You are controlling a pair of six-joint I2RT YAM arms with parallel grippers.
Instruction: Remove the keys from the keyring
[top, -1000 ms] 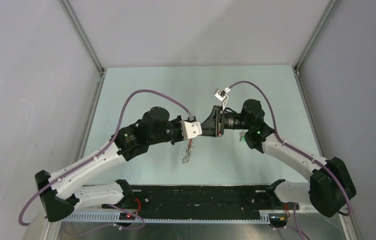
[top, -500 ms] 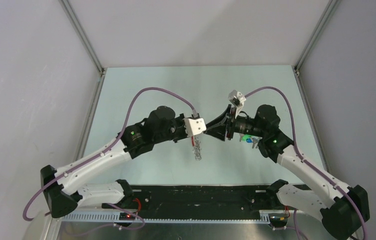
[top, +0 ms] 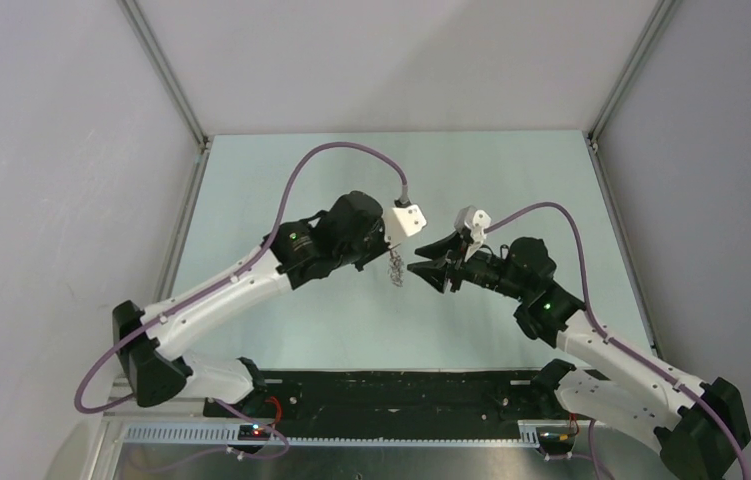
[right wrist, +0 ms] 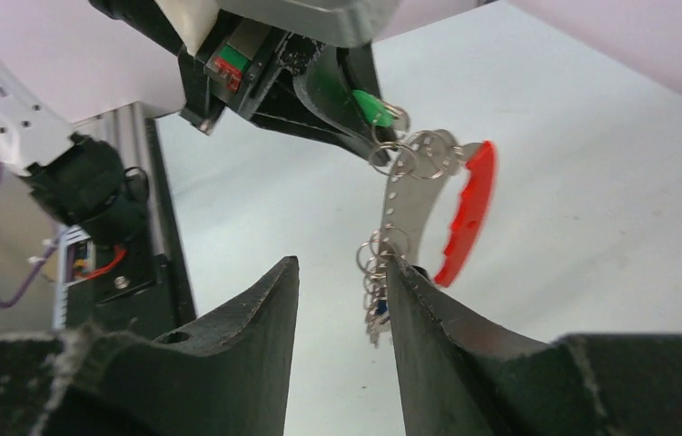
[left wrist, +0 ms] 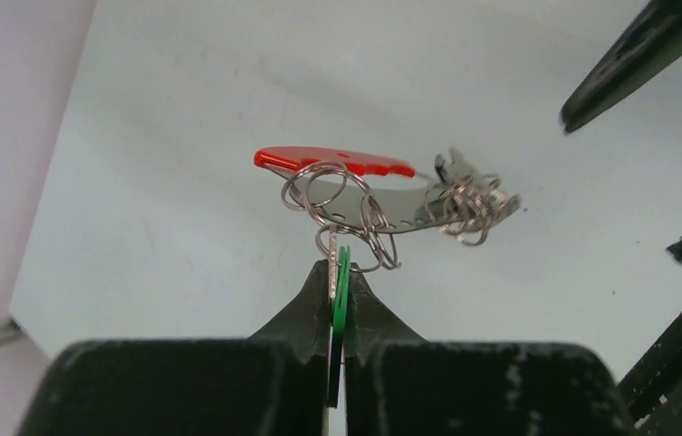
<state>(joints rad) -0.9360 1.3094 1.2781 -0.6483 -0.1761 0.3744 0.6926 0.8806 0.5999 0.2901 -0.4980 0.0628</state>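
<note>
Now left gripper (left wrist: 338,268) pinching green-headed silver key (left wrist: 342,300); red loop-shaped keyring (left wrist: 337,161) hanging lengthwise toward right gripper (right wrist: 341,268), fingers spread, silver rings (right wrist: 375,272) sitting at tips.

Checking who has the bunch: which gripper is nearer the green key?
Left. The left gripper is shut on the green key itself. The right gripper stands open at the keyring's far end, beside its dangling small rings, apart from that key.
</note>
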